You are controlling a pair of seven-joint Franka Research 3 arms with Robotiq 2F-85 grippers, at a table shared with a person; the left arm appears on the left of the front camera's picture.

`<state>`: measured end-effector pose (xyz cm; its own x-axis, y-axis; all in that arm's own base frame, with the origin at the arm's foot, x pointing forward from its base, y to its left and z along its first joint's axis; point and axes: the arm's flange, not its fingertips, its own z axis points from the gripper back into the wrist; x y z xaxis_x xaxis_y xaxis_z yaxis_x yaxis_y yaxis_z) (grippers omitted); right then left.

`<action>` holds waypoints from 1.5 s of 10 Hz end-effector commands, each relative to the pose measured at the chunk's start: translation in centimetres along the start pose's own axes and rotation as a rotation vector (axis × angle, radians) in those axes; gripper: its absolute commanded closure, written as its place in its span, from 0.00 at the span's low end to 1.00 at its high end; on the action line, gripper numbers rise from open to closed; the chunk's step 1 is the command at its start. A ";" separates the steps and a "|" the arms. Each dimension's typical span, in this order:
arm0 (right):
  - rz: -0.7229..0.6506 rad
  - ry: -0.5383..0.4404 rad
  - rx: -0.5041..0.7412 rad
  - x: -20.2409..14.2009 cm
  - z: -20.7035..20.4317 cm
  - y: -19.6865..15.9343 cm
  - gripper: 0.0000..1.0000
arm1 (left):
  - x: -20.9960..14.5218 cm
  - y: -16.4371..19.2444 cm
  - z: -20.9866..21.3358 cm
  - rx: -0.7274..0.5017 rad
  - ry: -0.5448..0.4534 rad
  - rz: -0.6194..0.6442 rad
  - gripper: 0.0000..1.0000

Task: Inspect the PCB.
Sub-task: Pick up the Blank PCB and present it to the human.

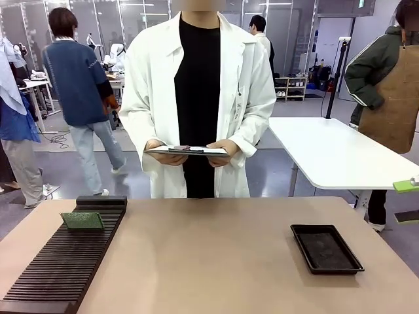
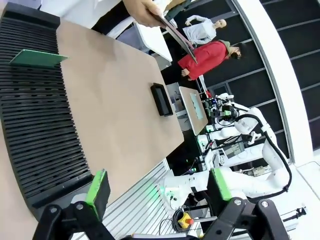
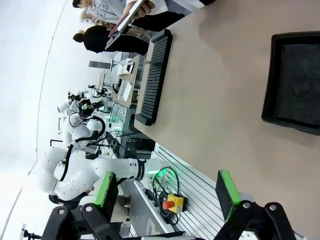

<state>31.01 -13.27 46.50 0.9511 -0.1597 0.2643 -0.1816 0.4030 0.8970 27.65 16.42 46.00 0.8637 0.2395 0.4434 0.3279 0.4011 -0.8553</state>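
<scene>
In the front view, the PCB (image 1: 82, 220) is seen at about 9 o'clock from the middle of the tan surface (image 1: 209, 261). It is seated in a slotted black rack (image 1: 65, 261), close to the rack's far end. The board is tilted, with its dull grey-green face turned upward and toward the camera, and its lower edge is held among the slots. The rack is laid along the left side of the surface, running from 7 o'clock up toward 10 o'clock. A shallow black tray (image 1: 326, 248) is placed at about 3 o'clock, well apart from the rack and the board. At 12 o'clock, beyond the far edge, a person (image 1: 196, 98) in a white coat is standing. A clipboard (image 1: 188, 151) is held level in both hands (image 1: 226, 149) at waist height.

In the left wrist view, the left end effector (image 2: 158, 187) is spread wide, its green pads (image 2: 97, 186) set far apart with nothing between them. The PCB is seen at 10 o'clock in that picture, on the rack, and the tray lies near the middle on the bare surface.

In the right wrist view, the right end effector (image 3: 167, 191) is likewise opened wide and nothing is gripped. The tray is found at 2 o'clock and the rack at about 12 o'clock.
</scene>
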 end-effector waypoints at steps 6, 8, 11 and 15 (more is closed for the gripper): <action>0.004 -0.002 -0.003 -0.1 0.8 -0.2 0.00 | 0.1 -2.3 -1.3 0.148 0.059 -0.163 0.00; 0.004 -0.002 -0.003 -0.1 0.8 -0.2 0.00 | 3.3 -5.2 -3.9 0.326 0.199 -0.345 0.00; 0.004 -0.002 -0.003 -0.1 0.8 -0.2 0.00 | 7.4 -4.1 -11.6 0.555 0.447 -0.597 0.00; 0.004 -0.002 -0.003 -0.1 0.8 -0.2 0.00 | 7.8 -3.4 -19.4 0.674 0.671 -0.806 0.00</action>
<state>30.68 -13.82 46.47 0.9508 -0.1732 0.2569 -0.1686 0.4066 0.8979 39.82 -0.45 47.36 0.6116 -0.6831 0.3991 0.7653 0.6388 -0.0794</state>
